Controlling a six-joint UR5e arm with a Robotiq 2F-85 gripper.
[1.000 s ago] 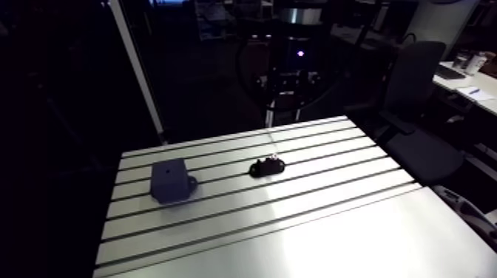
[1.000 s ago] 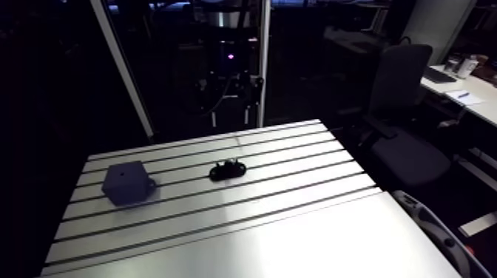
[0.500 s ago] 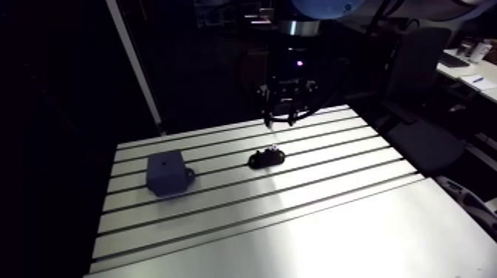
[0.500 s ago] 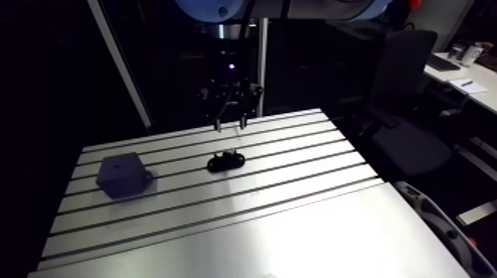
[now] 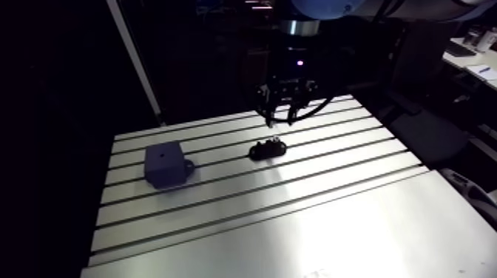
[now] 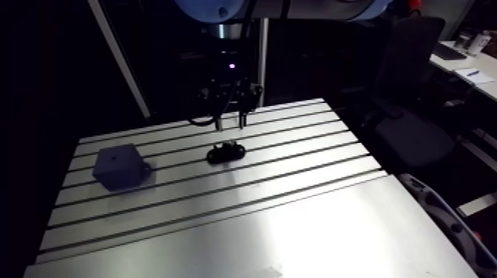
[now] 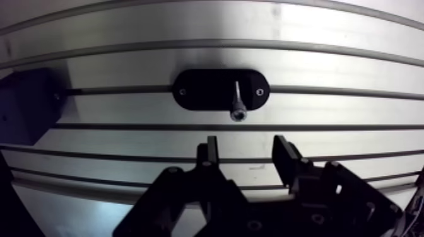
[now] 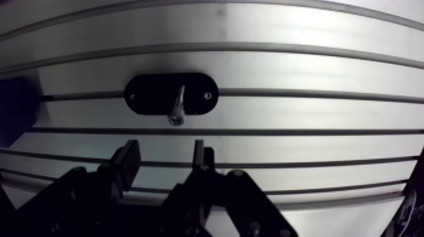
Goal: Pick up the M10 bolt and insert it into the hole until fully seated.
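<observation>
Since the M10 bolt (image 7: 238, 104) stands head-up in its black holder (image 7: 205, 90) near the far edge of the bench (image 5: 296, 222), we poise our hand (image 7: 246, 149) above it, fingers (image 7: 210, 152) spread and empty.

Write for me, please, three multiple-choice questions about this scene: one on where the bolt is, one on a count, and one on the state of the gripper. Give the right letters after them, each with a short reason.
1. On the table, where is the bolt?
A. in the blue block
B. on the black oval holder
C. between the fingers of the gripper

2. How many fixtures stand on the table?
A. one
B. two
C. four

3. The gripper is:
A. shut on the bolt
B. shut on the blue block
C. open, holding nothing

Right letters:
1 B, since the wrist view shows the bolt rising from the black oval holder.
2 B, since only the black oval holder and the blue block show.
3 C, since its fingers stand apart with nothing between them, short of the bolt.
</observation>
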